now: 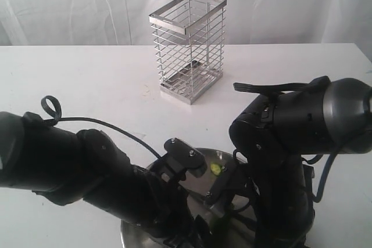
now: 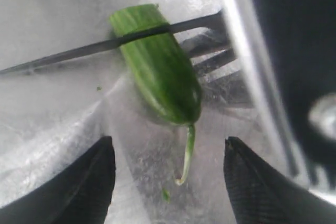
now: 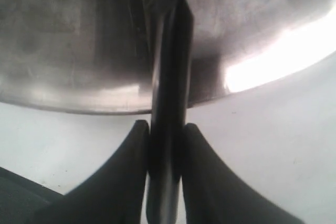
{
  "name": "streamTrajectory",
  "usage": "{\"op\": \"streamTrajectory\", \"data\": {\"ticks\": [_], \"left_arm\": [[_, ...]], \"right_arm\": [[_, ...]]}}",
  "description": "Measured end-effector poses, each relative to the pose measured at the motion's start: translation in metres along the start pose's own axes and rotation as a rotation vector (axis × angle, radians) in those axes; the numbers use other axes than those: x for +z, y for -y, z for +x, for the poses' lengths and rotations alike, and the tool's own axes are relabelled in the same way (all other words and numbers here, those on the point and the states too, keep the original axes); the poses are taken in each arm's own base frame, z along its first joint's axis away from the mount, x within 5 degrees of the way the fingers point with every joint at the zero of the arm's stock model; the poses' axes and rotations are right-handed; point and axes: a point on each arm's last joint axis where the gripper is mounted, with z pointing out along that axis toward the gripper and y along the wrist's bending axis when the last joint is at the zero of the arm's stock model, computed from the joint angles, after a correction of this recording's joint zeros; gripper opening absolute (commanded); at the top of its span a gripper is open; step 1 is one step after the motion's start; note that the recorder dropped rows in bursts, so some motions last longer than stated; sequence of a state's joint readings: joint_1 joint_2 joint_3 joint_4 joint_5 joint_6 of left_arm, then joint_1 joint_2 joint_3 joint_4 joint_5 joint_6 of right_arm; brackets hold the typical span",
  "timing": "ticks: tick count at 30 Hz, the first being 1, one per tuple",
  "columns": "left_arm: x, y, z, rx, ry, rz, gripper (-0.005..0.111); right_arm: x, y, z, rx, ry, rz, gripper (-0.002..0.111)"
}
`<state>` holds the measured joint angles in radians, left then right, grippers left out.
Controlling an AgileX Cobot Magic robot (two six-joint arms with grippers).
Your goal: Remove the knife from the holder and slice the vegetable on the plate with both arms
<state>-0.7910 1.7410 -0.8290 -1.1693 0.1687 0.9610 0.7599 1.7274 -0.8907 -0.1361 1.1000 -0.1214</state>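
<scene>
The right gripper (image 3: 164, 153) pinched the slim black knife (image 3: 169, 103) by its handle, the blade lying across the small dark green cucumber on the round shiny steel plate (image 2: 63, 114). The left gripper (image 2: 168, 182) stood partly open just beside the stem end, touching nothing. To cut cleanly, that gripper would probably need to pin the cucumber before the blade pressed down. The tall silver wire holder (image 1: 189, 47) stood empty, well back on the white bench (image 1: 87, 85).
</scene>
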Motion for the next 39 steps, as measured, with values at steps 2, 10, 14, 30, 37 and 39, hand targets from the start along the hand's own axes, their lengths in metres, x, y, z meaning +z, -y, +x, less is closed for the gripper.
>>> {"op": "streamTrajectory", "data": {"ticks": [2,10,14,30,37,39], "left_arm": [[0.002,0.004,-0.001,0.005,0.016,-0.019,0.064],[0.009,0.019,-0.002,0.032,0.077,-0.123,0.063],[0.018,0.018,0.001,0.018,0.063,-0.15,0.063],[0.026,0.012,-0.001,-0.086,0.086,-0.202,0.043],[0.025,0.012,-0.003,-0.093,0.096,-0.207,0.043],[0.024,0.012,-0.002,-0.093,0.099,-0.212,0.043]], "right_arm": [[0.0,0.0,0.0,0.0,0.002,0.0,0.0],[0.0,0.0,-0.001,0.0,0.006,0.001,0.0],[0.0,0.0,-0.001,0.0,0.008,0.001,0.0],[-0.001,0.004,0.009,-0.023,-0.098,0.044,0.0],[-0.001,0.0,0.003,-0.057,-0.119,0.072,0.0],[-0.002,-0.002,-0.002,-0.072,-0.128,0.086,0.0]]}}
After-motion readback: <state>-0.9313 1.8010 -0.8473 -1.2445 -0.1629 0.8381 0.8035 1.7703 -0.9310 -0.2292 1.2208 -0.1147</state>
